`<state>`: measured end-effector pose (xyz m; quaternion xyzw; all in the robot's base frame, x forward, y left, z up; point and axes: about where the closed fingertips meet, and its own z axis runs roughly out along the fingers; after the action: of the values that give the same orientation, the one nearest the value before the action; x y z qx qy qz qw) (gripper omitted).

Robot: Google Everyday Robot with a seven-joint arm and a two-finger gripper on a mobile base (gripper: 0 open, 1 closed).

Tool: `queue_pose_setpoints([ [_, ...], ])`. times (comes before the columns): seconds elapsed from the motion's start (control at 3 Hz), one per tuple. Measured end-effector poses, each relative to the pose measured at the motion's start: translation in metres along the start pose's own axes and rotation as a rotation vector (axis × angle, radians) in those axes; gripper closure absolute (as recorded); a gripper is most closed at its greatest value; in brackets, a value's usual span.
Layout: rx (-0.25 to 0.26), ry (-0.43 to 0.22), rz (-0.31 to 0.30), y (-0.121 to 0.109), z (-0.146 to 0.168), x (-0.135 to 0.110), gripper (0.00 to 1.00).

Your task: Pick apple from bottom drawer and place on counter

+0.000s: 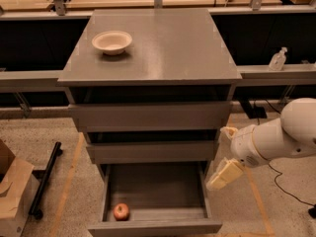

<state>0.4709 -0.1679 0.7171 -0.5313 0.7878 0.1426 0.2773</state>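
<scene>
The apple (121, 211), small and red-orange, lies in the front left corner of the bottom drawer (154, 226), which is pulled out and open. The counter (158, 48) is the flat grey top of the drawer unit. My gripper (224, 174) hangs from the white arm at the right, just beside the drawer's right wall and above floor level, well to the right of the apple. It holds nothing that I can see.
A white paper bowl (112, 42) stands on the counter's left side. Two shallower drawers (150, 116) sit slightly open above. A cardboard box (12, 196) and a black bar (44, 179) are on the floor at left. A bottle (277, 59) stands on the right ledge.
</scene>
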Motion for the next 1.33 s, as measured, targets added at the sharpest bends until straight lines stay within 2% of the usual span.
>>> queue_pose_setpoints([
  [0.33, 0.0, 0.0, -0.001, 0.0, 0.0, 0.0, 0.0],
  [0.67, -0.019, 0.018, 0.001, -0.004, 0.026, 0.009, 0.0],
  [1.0, -0.031, 0.033, 0.021, -0.005, 0.066, 0.028, 0.0],
  [1.33, -0.04, 0.022, 0.017, -0.005, 0.109, 0.04, 0.0],
])
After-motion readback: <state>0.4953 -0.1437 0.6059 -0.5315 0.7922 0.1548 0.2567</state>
